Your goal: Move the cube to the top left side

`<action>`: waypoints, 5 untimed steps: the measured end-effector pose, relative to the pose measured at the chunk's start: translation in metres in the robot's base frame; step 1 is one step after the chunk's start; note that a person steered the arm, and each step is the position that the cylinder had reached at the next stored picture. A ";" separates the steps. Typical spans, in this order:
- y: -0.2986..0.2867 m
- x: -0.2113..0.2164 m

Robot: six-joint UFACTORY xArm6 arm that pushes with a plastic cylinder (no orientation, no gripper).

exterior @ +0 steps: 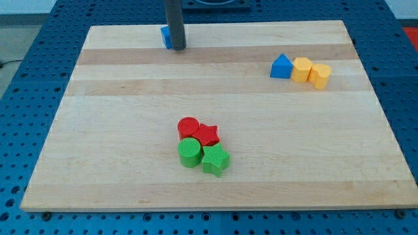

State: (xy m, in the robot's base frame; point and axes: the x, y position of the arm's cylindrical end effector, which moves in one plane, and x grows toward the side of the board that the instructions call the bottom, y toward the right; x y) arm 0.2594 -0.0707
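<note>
A blue cube (pixel 166 36) sits near the board's top edge, left of centre, mostly hidden behind my rod. My tip (pixel 177 47) rests on the board touching the cube's right side. Only the cube's left part shows.
A wooden board (pixel 117 163) lies on a blue pegboard table. At the view's right top stand a blue triangular block (pixel 281 66), a yellow block (pixel 302 69) and a yellow heart-shaped block. Near the centre cluster a red cylinder (pixel 188 126), a red star (pixel 208 134), a green cylinder (pixel 190 152) and a green star (pixel 215 160).
</note>
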 end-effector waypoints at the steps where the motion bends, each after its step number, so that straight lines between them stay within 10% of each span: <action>1: 0.020 -0.014; 3: -0.103 -0.009; 5: -0.050 -0.004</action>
